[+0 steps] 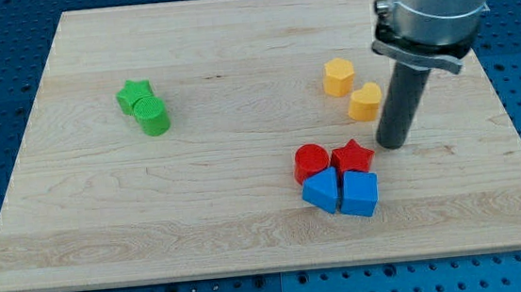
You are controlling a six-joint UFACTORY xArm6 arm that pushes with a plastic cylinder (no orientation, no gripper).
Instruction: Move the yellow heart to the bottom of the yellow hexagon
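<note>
The yellow hexagon (pixel 338 77) lies on the wooden board at the view's upper right. The yellow heart (pixel 364 102) sits just below and to the right of it, nearly touching. My tip (pixel 394 144) rests on the board just right of and slightly below the yellow heart, with the dark rod rising beside the heart's right edge. The tip is close to the right of the red star.
A red cylinder (pixel 311 162), a red star (pixel 352 157), and two blue blocks (pixel 321 192) (pixel 359 193) cluster below the heart. A green star (pixel 132 94) and green cylinder (pixel 152 115) sit at the view's left. The board (pixel 106 216) ends at a blue perforated table.
</note>
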